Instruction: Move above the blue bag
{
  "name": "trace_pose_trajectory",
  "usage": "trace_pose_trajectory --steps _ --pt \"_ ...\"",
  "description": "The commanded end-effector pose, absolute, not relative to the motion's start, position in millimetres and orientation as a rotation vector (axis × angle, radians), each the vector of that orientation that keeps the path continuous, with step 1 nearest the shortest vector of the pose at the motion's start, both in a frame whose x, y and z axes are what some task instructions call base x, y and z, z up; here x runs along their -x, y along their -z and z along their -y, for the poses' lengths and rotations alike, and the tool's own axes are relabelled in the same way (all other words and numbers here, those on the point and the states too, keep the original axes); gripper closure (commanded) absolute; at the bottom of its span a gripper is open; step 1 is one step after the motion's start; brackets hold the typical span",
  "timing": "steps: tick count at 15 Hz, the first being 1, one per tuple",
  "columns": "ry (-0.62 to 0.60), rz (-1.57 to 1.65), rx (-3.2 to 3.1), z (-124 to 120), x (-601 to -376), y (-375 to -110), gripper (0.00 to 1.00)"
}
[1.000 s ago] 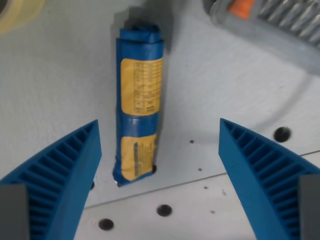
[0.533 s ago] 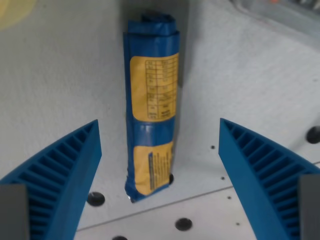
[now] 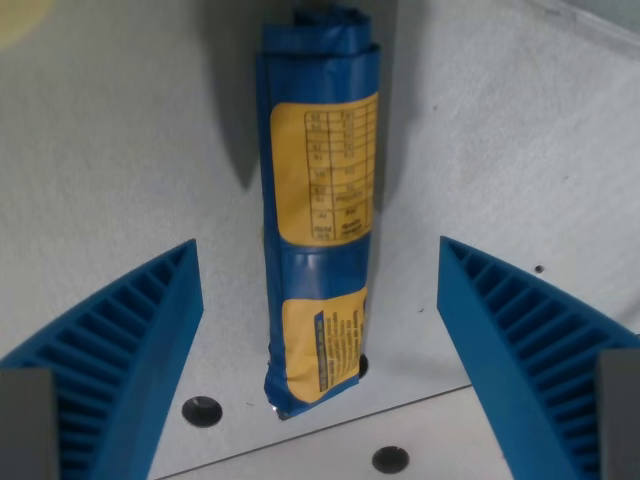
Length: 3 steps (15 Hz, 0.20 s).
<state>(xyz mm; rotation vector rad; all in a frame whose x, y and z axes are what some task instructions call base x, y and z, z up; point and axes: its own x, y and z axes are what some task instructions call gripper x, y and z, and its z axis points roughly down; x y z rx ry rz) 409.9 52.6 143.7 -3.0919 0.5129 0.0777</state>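
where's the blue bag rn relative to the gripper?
In the wrist view the rolled blue bag lies centred on the pale table, running top to bottom between the two open blue fingers of the gripper, touching neither.

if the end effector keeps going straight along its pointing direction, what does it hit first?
Most likely the blue bag: it lies lengthwise between the open fingers, roughly centred under the end effector. The fingers themselves would meet the white table either side. Depth is unclear.

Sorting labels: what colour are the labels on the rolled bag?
Yellow labels on the blue bag, wrist view.
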Motion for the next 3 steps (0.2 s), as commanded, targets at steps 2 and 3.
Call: trace_pose_trajectory --steps 2,3 --pt "0.079 -0.565 3.063 -56.9 -401.7 -139.3 0.00" --pt "0.077 -0.563 3.064 -56.9 -401.4 -139.1 0.00"
